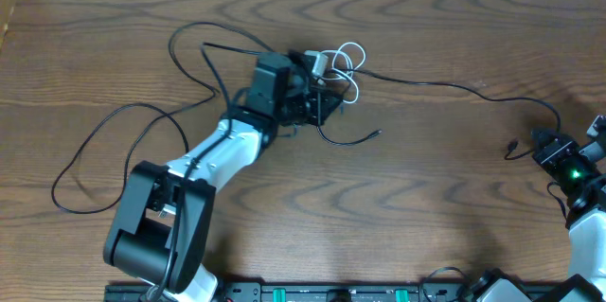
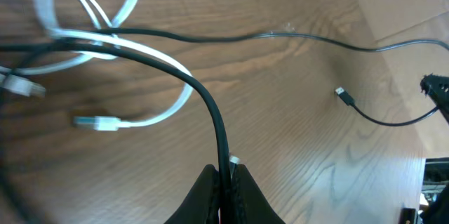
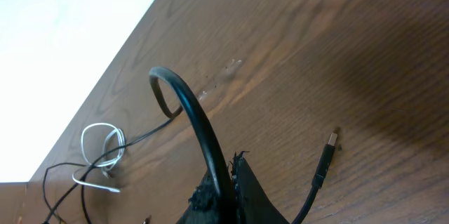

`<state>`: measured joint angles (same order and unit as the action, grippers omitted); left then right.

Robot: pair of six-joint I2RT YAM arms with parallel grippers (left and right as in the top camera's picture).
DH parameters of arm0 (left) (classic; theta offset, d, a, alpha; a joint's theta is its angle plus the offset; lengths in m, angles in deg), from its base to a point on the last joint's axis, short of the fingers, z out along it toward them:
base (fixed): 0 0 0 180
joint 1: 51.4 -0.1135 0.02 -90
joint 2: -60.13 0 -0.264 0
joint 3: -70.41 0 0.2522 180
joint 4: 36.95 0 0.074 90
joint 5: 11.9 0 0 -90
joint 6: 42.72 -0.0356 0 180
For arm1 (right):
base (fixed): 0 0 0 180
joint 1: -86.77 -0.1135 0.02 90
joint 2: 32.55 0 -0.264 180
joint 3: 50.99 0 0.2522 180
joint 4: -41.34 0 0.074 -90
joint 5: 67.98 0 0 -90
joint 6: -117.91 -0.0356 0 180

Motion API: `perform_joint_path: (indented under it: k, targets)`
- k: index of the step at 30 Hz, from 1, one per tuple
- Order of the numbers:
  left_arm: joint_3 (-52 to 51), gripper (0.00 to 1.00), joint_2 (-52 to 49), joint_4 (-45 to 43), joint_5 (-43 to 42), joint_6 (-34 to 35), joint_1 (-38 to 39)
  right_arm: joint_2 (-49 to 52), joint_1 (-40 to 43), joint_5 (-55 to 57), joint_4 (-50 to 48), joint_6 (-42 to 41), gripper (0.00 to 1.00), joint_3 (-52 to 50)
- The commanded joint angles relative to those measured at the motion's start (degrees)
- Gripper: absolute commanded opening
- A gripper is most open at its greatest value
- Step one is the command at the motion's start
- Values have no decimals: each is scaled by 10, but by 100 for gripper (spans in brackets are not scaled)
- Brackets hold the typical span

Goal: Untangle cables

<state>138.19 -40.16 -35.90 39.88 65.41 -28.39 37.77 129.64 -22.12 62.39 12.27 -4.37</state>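
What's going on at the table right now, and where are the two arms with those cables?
The left tool is shut on the black cord right at the knot near the middle of the table, where the white cord loops across it. The right tool is shut on the black cord far out to the right, close to a plug end lying on the wood. The cords are not yet apart, and long black loops trail off to the left.

The left arm (image 1: pixel 213 155) stretched diagonally away from its base, wrist angled downward, and the left gripper (image 2: pixel 224 175) was pinched tight on the black cord (image 2: pixel 214 115). The right arm (image 1: pixel 589 215) sat tucked close to its base, the right gripper (image 3: pixel 228 176) likewise clamped on that cord.
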Motion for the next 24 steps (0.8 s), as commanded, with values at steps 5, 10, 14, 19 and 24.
perform_joint_path:
  k: [5, 10, 14, 19, 24]
  targets:
    - [5, 8, 10, 6, 162, 12, 66, -7, -6, -4, 6, 12, 1, 2]
    - [5, 8, 9, 33, 274, 12, 98, -7, -6, -4, 13, 21, 1, 2]
    - [5, 15, 9, 56, 322, 12, 116, -7, -6, -4, 13, 23, 1, 2]
    - [5, 70, 9, 66, 338, 10, 122, -7, -6, -4, 13, 22, 1, 2]
    - [5, 92, 10, 66, 338, -10, 122, -7, -6, -4, 14, 22, 1, 2]
